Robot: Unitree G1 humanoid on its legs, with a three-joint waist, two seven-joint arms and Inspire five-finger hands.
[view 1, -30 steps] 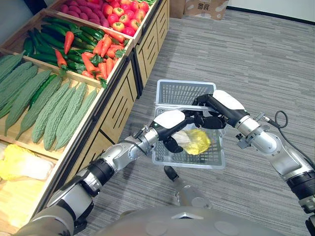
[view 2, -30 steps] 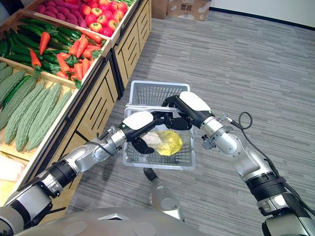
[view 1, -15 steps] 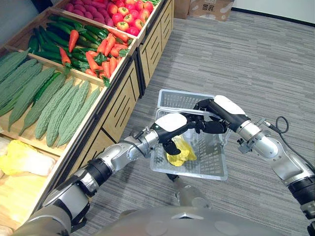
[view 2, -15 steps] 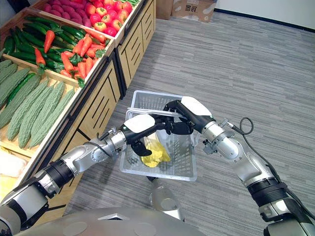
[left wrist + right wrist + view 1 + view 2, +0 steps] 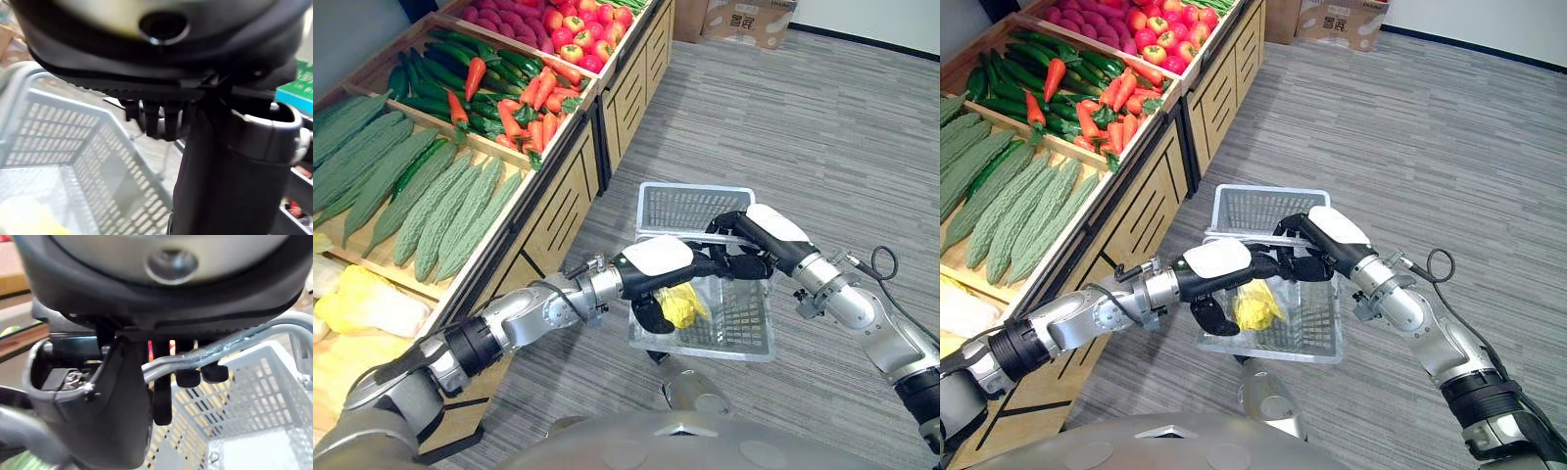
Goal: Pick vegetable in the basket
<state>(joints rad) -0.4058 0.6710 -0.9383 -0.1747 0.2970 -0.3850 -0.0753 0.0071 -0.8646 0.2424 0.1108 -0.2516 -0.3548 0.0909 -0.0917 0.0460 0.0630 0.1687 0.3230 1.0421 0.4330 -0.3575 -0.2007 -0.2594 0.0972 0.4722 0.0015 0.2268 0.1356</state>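
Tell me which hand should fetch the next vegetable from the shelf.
Left. The left hand is open and on the shelf side; the right hand is curled round the basket handle.

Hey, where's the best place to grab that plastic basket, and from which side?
Take the plastic handle arching over the basket, coming from above: the thin bar suits curled fingers, and the load hangs beneath it. The right hand holds it that way.

Silver-grey arms [image 5: 519,318], dark hands [image 5: 654,279] — white covers [image 5: 773,223]
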